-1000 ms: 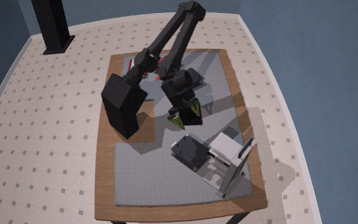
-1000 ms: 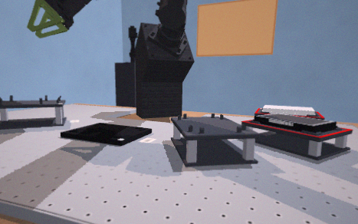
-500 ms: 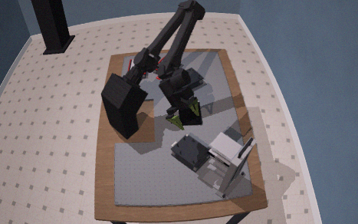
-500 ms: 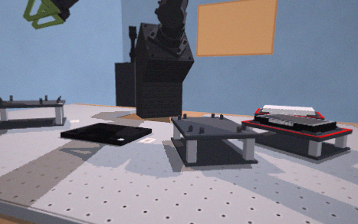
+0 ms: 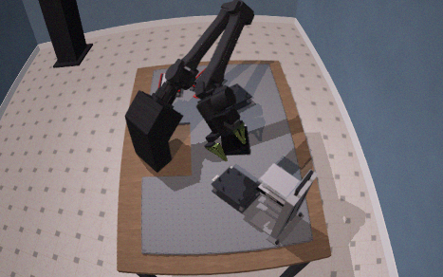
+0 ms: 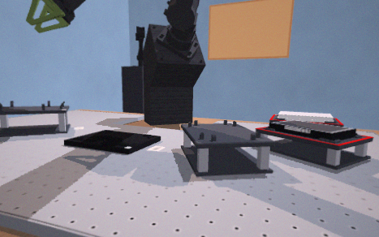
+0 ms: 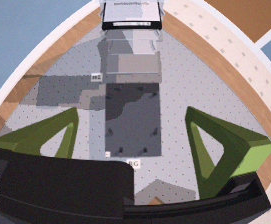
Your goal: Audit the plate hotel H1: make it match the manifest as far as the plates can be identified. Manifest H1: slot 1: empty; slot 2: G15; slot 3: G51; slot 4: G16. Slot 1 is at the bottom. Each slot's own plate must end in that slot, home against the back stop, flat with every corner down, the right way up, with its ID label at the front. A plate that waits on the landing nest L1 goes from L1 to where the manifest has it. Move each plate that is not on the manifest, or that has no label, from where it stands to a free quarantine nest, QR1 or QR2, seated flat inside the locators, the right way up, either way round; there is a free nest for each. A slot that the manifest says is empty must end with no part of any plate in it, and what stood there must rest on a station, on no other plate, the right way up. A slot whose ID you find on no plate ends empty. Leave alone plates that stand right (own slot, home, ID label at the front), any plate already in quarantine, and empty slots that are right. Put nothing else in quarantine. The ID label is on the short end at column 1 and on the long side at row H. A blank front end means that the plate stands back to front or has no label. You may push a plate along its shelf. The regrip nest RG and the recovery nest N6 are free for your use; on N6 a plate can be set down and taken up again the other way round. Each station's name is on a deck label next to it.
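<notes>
Deck mat (image 6: 222,211): you have a matt grey sheet, dotted with small holes.
Table (image 5: 129,199): its border looks like smooth brown wood.
Flat black plate (image 6: 113,140): glossy, with a small white label at its corner.
Gripper (image 7: 135,143) fingers: matt olive-green, plastic-looking.
Arm housing (image 6: 170,81): matt black.
</notes>
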You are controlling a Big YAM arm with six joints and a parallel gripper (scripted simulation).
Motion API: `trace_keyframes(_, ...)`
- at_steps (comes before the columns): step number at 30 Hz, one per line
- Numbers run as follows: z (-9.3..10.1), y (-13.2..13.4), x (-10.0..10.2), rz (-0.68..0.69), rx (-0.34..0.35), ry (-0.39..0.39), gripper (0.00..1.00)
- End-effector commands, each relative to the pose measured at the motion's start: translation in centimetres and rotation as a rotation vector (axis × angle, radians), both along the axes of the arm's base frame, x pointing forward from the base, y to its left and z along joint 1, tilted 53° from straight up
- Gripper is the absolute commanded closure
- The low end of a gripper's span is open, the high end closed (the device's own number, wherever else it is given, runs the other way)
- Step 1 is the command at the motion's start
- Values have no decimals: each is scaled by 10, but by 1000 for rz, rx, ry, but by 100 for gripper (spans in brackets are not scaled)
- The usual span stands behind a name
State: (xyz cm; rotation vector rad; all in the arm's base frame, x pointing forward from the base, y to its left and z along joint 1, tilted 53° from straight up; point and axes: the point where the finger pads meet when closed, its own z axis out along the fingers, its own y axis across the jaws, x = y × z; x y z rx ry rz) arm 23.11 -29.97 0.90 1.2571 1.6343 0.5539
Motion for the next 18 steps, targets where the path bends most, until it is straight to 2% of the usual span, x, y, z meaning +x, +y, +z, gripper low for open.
trace_keyframes(1,7,-14,0,-7,-39,-6,0)
trace_keyframes(10,7,-14,0,-7,-39,-6,0)
trace_keyframes(11,-2,1,4,7,-23,1,0)
trace_keyframes(18,-16,13,18,2,-12,-2,0)
